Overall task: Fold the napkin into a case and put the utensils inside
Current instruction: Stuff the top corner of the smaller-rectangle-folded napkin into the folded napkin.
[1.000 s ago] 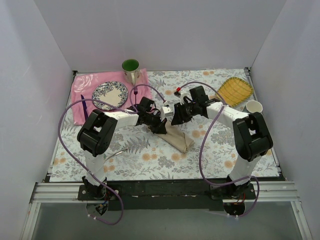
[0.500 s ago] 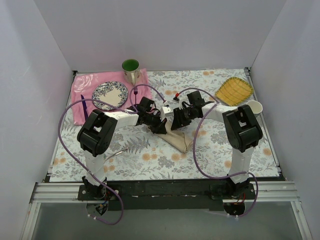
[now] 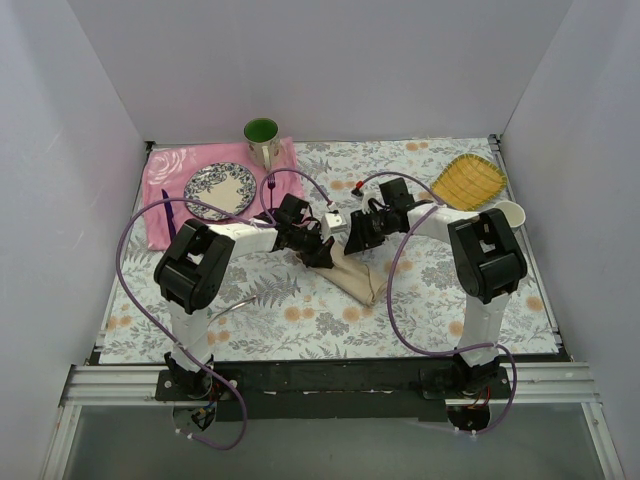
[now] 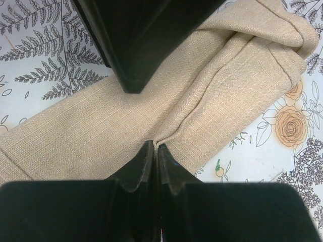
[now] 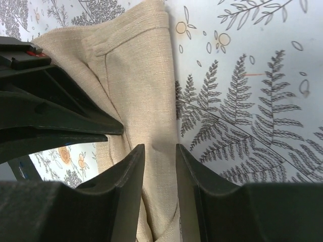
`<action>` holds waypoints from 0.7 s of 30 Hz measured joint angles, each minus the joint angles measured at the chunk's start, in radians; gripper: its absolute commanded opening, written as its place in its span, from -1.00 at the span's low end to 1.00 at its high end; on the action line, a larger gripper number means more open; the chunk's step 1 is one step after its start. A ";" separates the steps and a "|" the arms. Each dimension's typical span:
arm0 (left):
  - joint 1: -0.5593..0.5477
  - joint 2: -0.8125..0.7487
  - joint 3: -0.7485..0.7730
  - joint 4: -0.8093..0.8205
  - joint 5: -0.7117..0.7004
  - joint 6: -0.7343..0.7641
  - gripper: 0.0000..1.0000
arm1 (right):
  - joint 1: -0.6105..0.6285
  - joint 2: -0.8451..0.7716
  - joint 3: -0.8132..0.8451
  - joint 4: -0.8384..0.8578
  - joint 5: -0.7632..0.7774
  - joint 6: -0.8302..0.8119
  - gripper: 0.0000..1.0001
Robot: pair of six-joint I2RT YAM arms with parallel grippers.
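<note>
Napkin [image 4: 75, 131] at centre frame, its crease pinched in the closed left gripper [image 4: 155, 147]; right gripper [image 5: 160, 148] hovers half-open over it. A tug could unfold it.

1. We see the napkin [image 4: 91, 126] as plain beige-tan, unpatterned, with a fine weave.
2. The tablecloth [image 3: 300, 310] is white, printed with grey fern leaves and orange flowers.
3. The mat [image 3: 165, 170] is pink, and we make out no pattern.
4. The plate [image 3: 220, 187] carries a dark floral print on white.
5. The mug [image 3: 262, 133] is green inside.
6. The woven tray [image 3: 468, 181] is yellow.
7. The paper cup [image 3: 508, 212] is white.
</note>
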 measured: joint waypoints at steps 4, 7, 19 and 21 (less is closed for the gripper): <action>-0.002 -0.001 0.000 0.000 -0.002 0.003 -1.00 | -0.008 0.001 0.000 0.001 -0.001 0.000 -0.27; -0.002 -0.001 0.000 -0.001 -0.002 0.006 -1.00 | -0.007 0.005 0.000 0.003 -0.008 -0.004 -0.42; -0.006 -0.042 -0.031 -0.029 -0.018 0.005 -1.00 | 0.021 0.053 0.001 0.014 -0.085 -0.006 -0.97; -0.010 -0.063 -0.045 -0.042 -0.025 0.000 -1.00 | 0.029 0.053 0.001 0.014 -0.096 -0.005 -0.97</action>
